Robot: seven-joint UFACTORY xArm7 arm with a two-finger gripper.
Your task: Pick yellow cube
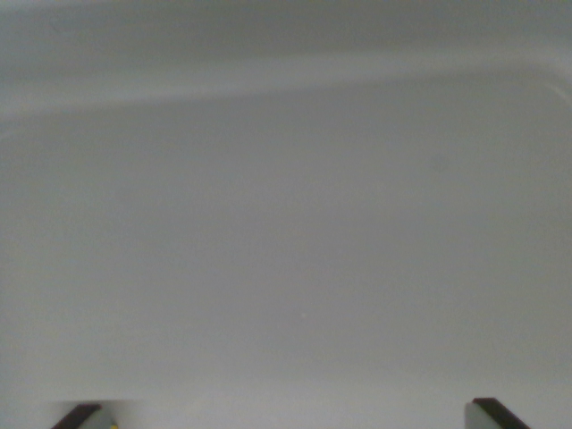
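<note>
Only a tiny sliver of what is likely the yellow cube shows in the wrist view. The two dark fingertips of my gripper [286, 416] poke in at the bottom edge, one fingertip [80, 416] at the wrist view's left and the other [493, 414] at the right. They stand far apart, so the gripper is open with nothing held between them. Below them lies a blurred pale grey surface [286, 232].
A lighter raised rim or wall [268, 76] runs across the top of the wrist view and curves down at the upper right corner [559, 85], like the inside of a shallow grey bin or tray.
</note>
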